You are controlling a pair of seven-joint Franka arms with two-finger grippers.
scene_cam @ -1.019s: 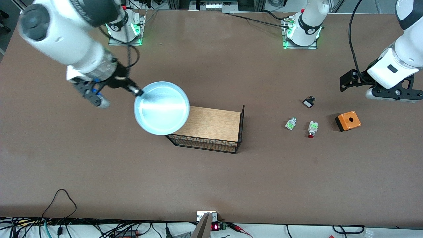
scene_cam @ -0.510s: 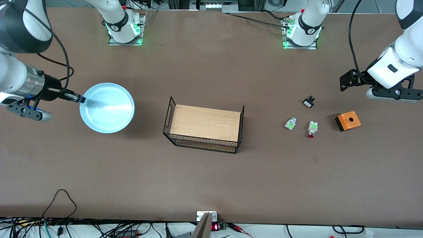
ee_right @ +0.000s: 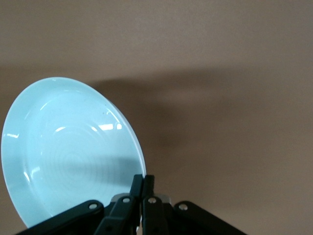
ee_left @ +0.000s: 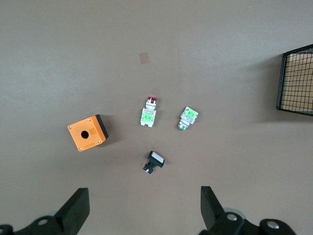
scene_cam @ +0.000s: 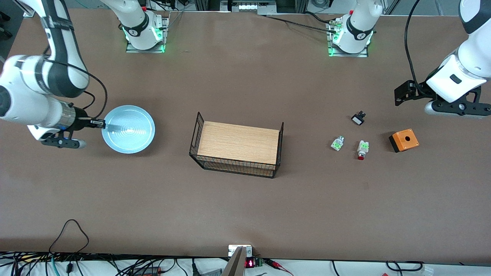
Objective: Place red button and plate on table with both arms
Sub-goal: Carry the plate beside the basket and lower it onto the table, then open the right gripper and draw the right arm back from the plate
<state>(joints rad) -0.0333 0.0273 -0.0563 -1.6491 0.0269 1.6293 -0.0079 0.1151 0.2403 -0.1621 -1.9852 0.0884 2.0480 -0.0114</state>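
Note:
The pale blue plate [scene_cam: 128, 129] is held by its rim in my right gripper [scene_cam: 100, 124], well above the brown table [scene_cam: 245, 76] near the right arm's end. In the right wrist view the plate [ee_right: 63, 156] is tilted and the right gripper [ee_right: 145, 181] is shut on its edge. The red button [scene_cam: 362, 150] lies on the table toward the left arm's end; it also shows in the left wrist view [ee_left: 149, 111]. My left gripper [scene_cam: 401, 96] hangs open and empty above the table there [ee_left: 144, 196].
A wood-topped black wire rack [scene_cam: 239, 143] stands mid-table. Near the red button lie a white-green part without a red tip [scene_cam: 337, 143], a small black-and-white part [scene_cam: 358, 118] and an orange box [scene_cam: 404, 140]. Cables run along the table's near edge.
My right gripper carried the plate from over the rack's end toward the right arm's end of the table and lowered it. The left arm has not moved.

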